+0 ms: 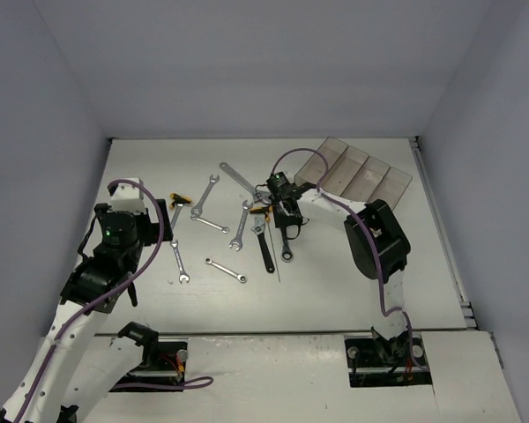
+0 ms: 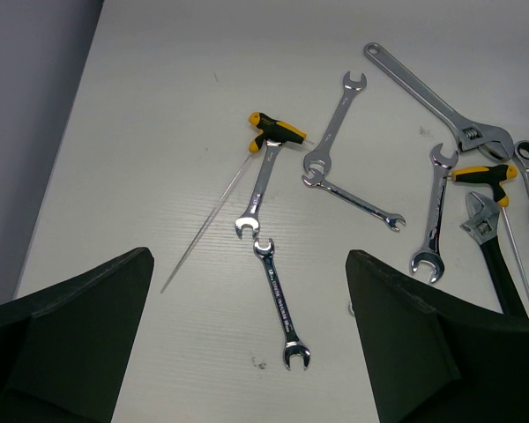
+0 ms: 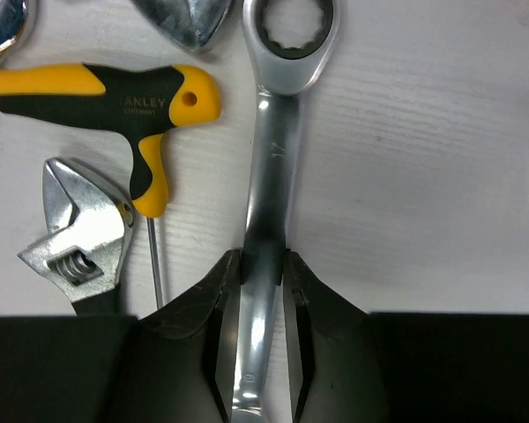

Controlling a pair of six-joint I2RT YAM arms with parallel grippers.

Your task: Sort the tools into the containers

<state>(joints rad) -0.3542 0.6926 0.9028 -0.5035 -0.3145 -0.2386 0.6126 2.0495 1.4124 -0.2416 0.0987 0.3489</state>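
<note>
Silver wrenches, a black-handled adjustable wrench and two yellow-and-black drivers lie scattered mid-table. My right gripper is shut on the shaft of a silver ring-ended wrench; the pads pinch it from both sides, low over the table. A driver and the adjustable wrench head lie just left of it. My left gripper is open and empty, and a small open-ended wrench lies below between its fingers. The four smoky containers stand at the back right.
A long silver adjustable wrench lies at the back of the pile. A thin driver shaft runs diagonally across the table left of the small wrench. White walls enclose the table on three sides.
</note>
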